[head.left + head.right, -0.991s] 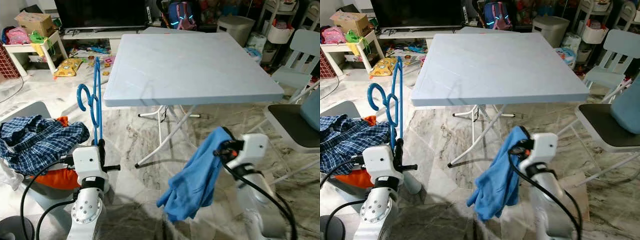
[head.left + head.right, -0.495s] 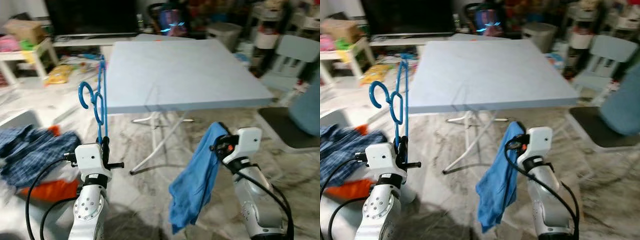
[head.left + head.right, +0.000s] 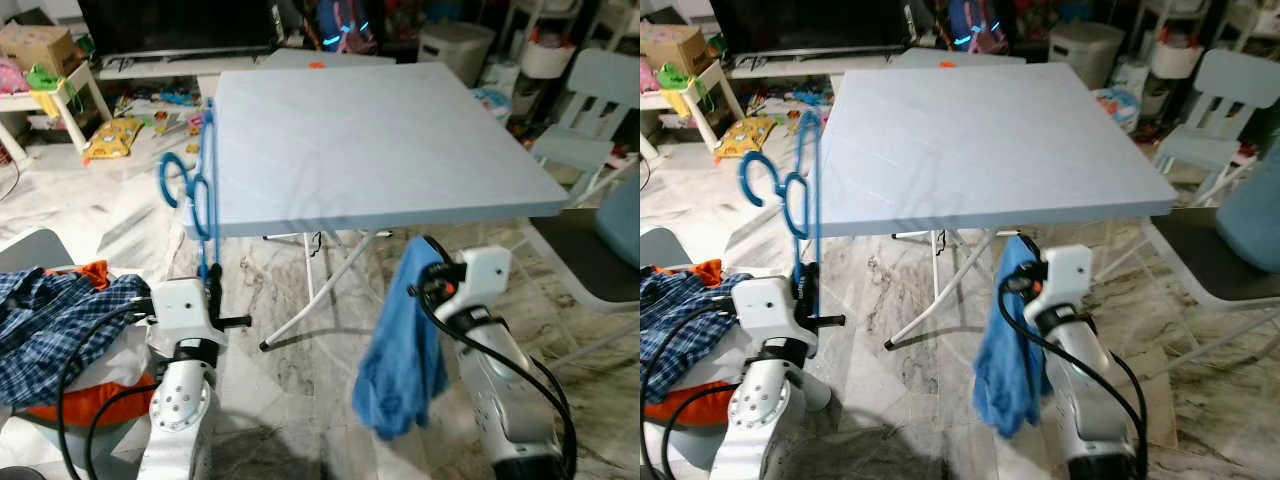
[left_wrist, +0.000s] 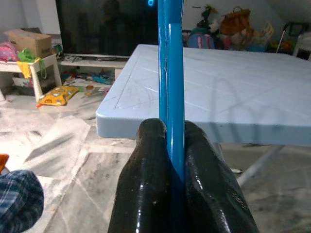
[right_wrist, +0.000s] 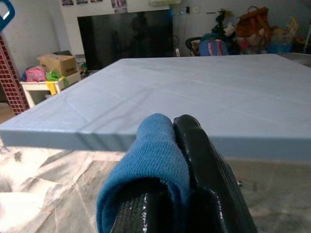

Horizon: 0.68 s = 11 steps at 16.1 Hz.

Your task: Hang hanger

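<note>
The left tool (image 4: 176, 145) is pinched on the blue hanger (image 3: 200, 190), which stands upright above it, hook curling away to the robot's left, just beside the near left corner of the pale blue worktop (image 3: 370, 130). The hanger's lowest part is hidden between the black fingers (image 4: 146, 184). The right tool (image 5: 181, 145) is pinched on a blue cloth (image 3: 405, 340) that droops toward the marble floor (image 3: 300, 380), covering one finger.

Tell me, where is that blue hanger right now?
The blue hanger stands upright in the left claw, on the robot's left, just before the near left corner of the pale blue table.
</note>
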### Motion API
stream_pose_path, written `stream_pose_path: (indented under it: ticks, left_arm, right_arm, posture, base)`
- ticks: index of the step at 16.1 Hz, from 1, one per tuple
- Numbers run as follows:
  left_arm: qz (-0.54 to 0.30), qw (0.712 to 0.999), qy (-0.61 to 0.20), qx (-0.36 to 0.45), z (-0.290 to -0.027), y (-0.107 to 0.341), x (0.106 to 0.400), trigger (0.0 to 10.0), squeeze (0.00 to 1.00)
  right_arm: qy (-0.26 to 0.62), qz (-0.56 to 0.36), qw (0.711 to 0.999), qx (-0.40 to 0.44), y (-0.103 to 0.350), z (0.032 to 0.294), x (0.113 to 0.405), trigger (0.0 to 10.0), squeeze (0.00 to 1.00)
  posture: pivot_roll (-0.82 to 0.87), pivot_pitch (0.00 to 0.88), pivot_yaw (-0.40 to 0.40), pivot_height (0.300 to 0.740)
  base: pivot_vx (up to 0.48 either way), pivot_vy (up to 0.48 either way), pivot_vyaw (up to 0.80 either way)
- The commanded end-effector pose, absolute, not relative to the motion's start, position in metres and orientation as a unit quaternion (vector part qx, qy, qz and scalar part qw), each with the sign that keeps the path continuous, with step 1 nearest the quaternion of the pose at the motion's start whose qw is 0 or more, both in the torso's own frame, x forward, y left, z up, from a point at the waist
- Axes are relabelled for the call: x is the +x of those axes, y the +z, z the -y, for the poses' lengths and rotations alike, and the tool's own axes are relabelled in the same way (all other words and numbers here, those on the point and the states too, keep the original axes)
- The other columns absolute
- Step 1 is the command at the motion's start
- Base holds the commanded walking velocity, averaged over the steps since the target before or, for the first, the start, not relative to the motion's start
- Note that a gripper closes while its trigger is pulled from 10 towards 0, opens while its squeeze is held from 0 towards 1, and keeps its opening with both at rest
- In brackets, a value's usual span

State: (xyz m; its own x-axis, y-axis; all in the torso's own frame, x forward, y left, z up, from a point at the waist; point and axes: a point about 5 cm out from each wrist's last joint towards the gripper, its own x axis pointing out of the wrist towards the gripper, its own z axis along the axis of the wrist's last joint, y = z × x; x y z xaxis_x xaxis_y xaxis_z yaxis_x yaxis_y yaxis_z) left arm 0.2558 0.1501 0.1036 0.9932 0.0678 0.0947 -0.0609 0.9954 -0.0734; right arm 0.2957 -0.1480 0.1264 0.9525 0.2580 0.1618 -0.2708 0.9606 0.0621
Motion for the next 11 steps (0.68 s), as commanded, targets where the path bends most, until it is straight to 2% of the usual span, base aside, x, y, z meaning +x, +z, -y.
stream_pose_path:
  ticks: [1,11]
  left_arm:
    - [0.051,0.998,0.028,-0.037,-0.1482,0.1057,0.2558,10.0,0.00]
    - [0.046,0.997,0.030,-0.053,-0.1457,0.1047,0.2554,10.0,0.00]
  right_arm:
    - [0.134,0.086,0.987,0.035,0.1299,0.1494,0.2972,10.0,0.00]
    - [0.145,0.089,0.985,0.016,0.1278,0.1450,0.2951,10.0,0.00]
  posture:
    - [-0.05,0.000,0.027,0.740]
    - [-0.06,0.000,0.027,0.740]
  base:
    - [0.446,0.000,0.00]
    - [0.460,0.000,0.00]
